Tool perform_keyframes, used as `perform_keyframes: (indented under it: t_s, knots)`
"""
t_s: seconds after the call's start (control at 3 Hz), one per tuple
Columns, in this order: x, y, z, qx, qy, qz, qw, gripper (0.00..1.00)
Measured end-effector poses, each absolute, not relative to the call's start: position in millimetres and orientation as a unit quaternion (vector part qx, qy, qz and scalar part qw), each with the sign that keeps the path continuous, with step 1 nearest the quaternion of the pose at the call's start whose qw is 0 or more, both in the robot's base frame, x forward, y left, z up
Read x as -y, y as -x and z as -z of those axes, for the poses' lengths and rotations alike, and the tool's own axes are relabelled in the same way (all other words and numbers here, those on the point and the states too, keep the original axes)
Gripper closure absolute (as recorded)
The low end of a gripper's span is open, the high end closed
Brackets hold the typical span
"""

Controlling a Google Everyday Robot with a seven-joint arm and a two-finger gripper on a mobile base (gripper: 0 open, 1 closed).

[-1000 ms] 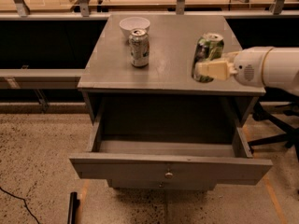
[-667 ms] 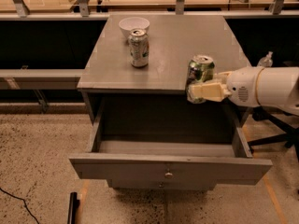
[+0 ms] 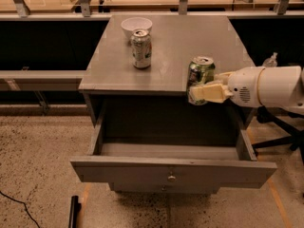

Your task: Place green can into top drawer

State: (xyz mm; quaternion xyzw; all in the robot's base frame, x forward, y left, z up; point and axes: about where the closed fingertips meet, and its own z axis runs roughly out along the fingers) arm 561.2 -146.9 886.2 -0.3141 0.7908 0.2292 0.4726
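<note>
The green can [image 3: 200,72] is dark green with a silver top. My gripper [image 3: 205,92] is shut on it from the right and holds it upright in the air, over the front edge of the cabinet top and above the open drawer's back right part. The pale fingers [image 3: 209,93] wrap the can's lower half. The white arm [image 3: 268,86] comes in from the right. The top drawer [image 3: 171,171] is pulled fully out. Its front panel has a small round knob [image 3: 171,177]. Its inside shows nothing in it.
A paler silver-white can [image 3: 141,48] and a white bowl [image 3: 136,26] stand at the back left of the grey cabinet top [image 3: 171,46]. A lower drawer front [image 3: 164,188] shows below. Black chair legs [image 3: 280,137] are at the right. A dark bar [image 3: 73,212] lies on the floor.
The gripper has carried the green can off the cabinet top, forward and to the left, to the front edge above the open drawer. The drawer has not moved.
</note>
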Motion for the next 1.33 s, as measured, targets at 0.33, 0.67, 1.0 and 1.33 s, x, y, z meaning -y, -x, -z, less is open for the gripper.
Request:
perform_keyframes:
  t_s: [0.33, 0.67, 1.0, 1.33]
  knots:
    - [126, -550, -852, -0.779, 0.331, -0.279, 0.454, 1.0]
    - [94, -542, -813, -0.746, 0.374, -0.334, 0.438, 1.0]
    - [67, -539, -780, -0.711, 0.431, -0.358, 0.425, 1.0]
    - [47, -546, -747, -0.685, 0.488, -0.348, 0.415, 1.0]
